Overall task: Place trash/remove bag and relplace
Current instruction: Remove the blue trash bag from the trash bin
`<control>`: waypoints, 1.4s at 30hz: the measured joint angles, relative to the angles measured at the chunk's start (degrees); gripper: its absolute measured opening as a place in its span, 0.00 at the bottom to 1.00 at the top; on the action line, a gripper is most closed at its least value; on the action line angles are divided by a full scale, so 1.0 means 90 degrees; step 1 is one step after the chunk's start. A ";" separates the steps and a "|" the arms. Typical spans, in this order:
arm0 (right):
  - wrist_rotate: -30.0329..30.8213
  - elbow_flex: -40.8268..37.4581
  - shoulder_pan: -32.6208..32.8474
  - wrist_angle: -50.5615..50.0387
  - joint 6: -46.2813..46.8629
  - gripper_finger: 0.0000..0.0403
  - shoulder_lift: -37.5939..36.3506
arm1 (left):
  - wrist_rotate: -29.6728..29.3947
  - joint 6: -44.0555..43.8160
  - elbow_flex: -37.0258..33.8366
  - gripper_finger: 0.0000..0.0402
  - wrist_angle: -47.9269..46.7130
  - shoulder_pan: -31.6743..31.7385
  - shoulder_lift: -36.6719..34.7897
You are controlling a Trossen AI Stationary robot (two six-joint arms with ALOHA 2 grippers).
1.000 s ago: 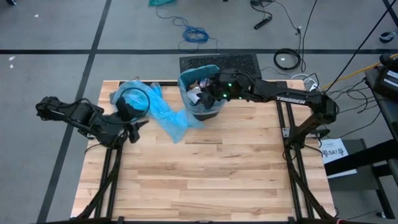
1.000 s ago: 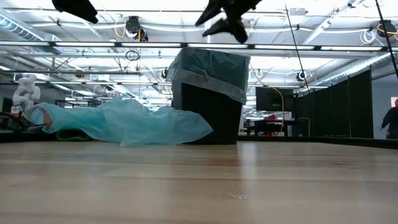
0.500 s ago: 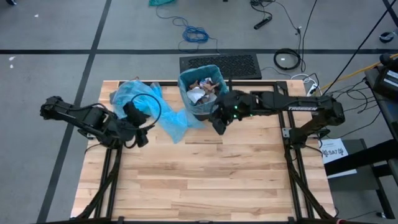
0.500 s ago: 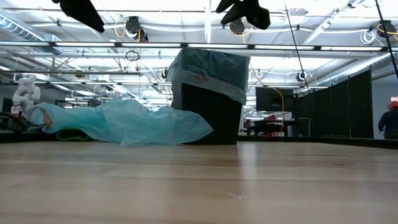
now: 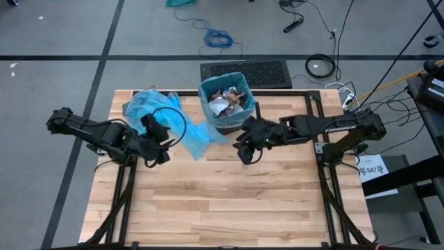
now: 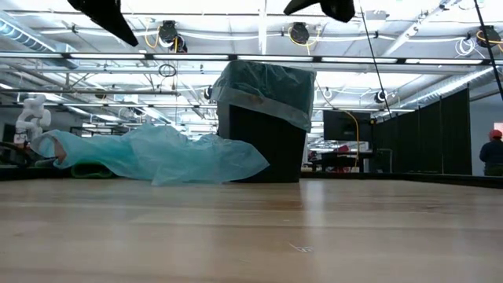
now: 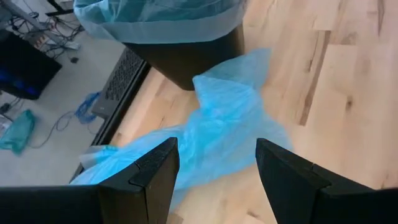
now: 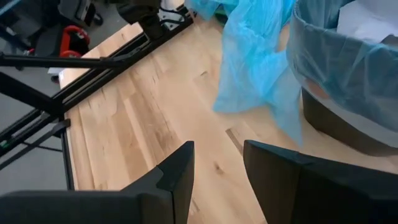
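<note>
A dark bin (image 5: 225, 119) lined with a pale blue bag (image 6: 267, 86) stands at the table's far middle. Crumpled white and brown trash (image 5: 225, 101) lies inside it. A loose blue bag (image 5: 156, 111) lies spread on the table left of the bin, one end reaching the bin's foot (image 7: 230, 124). My left gripper (image 5: 161, 147) hangs open above the table, at the loose bag's near edge. My right gripper (image 5: 244, 151) hangs open and holds nothing, above bare wood on the bin's near side, slightly to its right.
The near half of the table (image 5: 229, 201) is bare wood. A black mat (image 5: 246, 71) and cables (image 5: 218, 38) lie on the floor beyond the far edge. A person (image 6: 493, 153) stands far off in the room at the right.
My right gripper has drawn back from above the bin toward the table's near edge and now hangs over bare wood. My left gripper has gone a little toward the table's right, along the loose bag's near edge. The bin and both bags have kept still.
</note>
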 joint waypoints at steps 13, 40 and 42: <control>0.0691 0.0000 0.0509 0.0364 0.0720 0.32 0.0257 | 0.1258 0.0357 0.0000 0.53 0.0199 0.0044 -0.0142; 0.1403 0.0002 -0.0125 0.0962 -0.3480 0.32 0.1749 | 0.1820 0.0738 -0.0815 0.53 0.0322 0.1326 -0.1922; 0.1646 0.0002 -0.0205 0.0932 -0.3755 0.32 0.1805 | 0.1821 0.0609 -0.0897 0.53 0.0316 0.1338 -0.1965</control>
